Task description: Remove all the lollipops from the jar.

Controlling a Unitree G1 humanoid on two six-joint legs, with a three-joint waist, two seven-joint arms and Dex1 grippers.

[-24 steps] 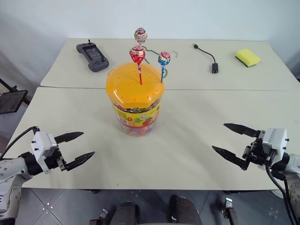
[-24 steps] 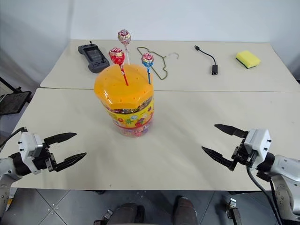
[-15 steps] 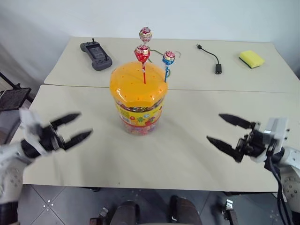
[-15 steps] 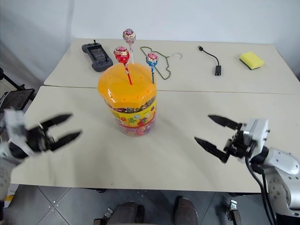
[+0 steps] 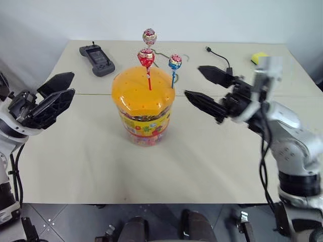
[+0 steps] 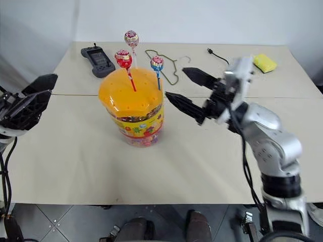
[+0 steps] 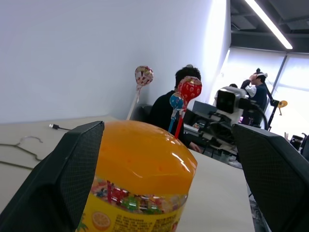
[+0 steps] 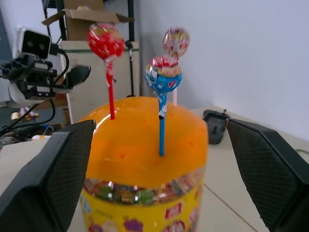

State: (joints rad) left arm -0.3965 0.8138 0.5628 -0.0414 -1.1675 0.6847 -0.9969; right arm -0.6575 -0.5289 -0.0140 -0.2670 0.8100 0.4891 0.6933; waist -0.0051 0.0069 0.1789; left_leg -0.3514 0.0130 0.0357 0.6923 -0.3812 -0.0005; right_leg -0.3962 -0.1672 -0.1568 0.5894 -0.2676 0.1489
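While the jar (image 5: 143,103) stands upright on the counter (image 5: 202,156) between my two arms, I have both grippers raised to about lid height, one on each side of it. My right gripper (image 5: 203,86) is spread wide, empty, its two black fingers pointing at the jar from just beside the orange lid (image 5: 143,93), tips near but apart from it. The blue lollipop (image 5: 175,62) is the closest thing ahead of that gripper, standing upright in a hole near the lid's edge on its side; the red lollipop (image 5: 147,57) stands a little beyond it toward the lid's middle, and the pale lollipop (image 5: 149,37) rises highest, past both on the far side of the lid. All three are stuck in the lid by their sticks. My left gripper (image 5: 56,94) hangs well off the jar's other side, also empty; in its wrist view the fingers (image 7: 67,179) stand far apart with the jar's upper part framed between them. Beyond the right gripper on the far counter I see a black cable (image 5: 222,57) and a yellow sponge (image 5: 259,57); beyond the left gripper lies a dark handheld controller (image 5: 96,60), and a wire hanger (image 6: 169,66) sits behind the jar. In the left wrist view, people (image 7: 166,104) sit in the room behind the jar.
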